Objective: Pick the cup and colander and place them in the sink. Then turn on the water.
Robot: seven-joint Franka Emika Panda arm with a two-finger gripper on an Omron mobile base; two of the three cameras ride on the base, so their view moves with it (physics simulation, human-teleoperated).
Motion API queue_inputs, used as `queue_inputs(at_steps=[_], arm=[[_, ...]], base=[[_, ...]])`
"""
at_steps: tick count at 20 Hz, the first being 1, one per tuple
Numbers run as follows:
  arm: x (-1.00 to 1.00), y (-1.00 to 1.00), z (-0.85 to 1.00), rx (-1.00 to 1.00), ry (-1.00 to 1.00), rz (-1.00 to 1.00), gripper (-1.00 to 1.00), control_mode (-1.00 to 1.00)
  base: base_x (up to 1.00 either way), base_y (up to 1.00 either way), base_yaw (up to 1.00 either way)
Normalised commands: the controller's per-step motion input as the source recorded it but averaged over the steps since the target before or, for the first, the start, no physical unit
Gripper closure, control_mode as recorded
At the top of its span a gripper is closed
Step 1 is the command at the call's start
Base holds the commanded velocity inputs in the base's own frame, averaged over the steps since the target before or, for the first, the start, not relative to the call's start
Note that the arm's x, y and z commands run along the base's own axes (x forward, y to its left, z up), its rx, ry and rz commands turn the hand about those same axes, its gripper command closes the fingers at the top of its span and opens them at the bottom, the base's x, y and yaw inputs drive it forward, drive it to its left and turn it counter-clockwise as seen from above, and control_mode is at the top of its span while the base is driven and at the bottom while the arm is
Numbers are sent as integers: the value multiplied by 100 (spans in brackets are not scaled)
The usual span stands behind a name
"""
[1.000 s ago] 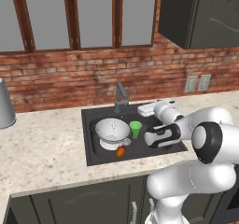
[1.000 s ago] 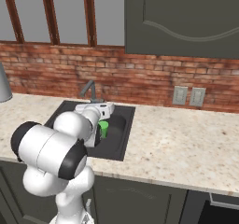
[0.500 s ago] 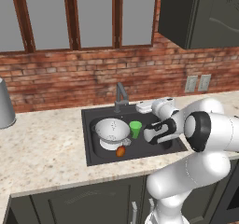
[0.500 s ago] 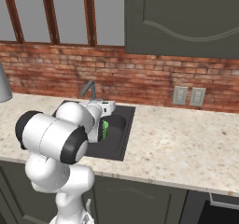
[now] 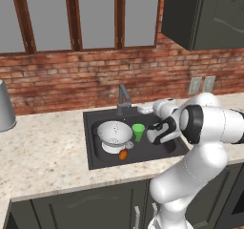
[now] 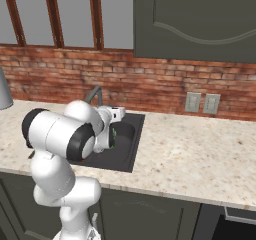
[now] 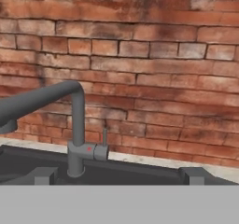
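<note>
Claw [image 5: 143, 109] nearer faucet [image 7: 70, 125], wide open

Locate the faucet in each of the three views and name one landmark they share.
Left base view: faucet at the sink's back edge, centre.
Right base view: faucet left of centre, just above the arm.
Hand view: faucet lower left, seen close up.
Shared landmark: brick wall behind it.

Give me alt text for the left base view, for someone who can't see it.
A white colander, a green cup and a small orange item sit in a dark sink below a brick wall, with the robot arm's hand beside the faucet.
</note>
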Motion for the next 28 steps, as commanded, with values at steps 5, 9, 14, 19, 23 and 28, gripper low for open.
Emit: queue_inputs(at_steps=[5,9,14,19,23,28], arm=[[20,0,-16,0,-3,0,-100,-100],[19,0,-17,0,-5,0,-100,-100],[9,0,-22,2,-6,3,-100,-100],[10,-2,-22,3,-5,5,-100,-100],[7,-4,-20,3,-6,7,-100,-100],[20,-5,-30,1,-11,5,-100,-100]], base=[[0,0,0],[0,0,0],[0,0,0],[0,0,0],[0,0,0],[0,0,0]])
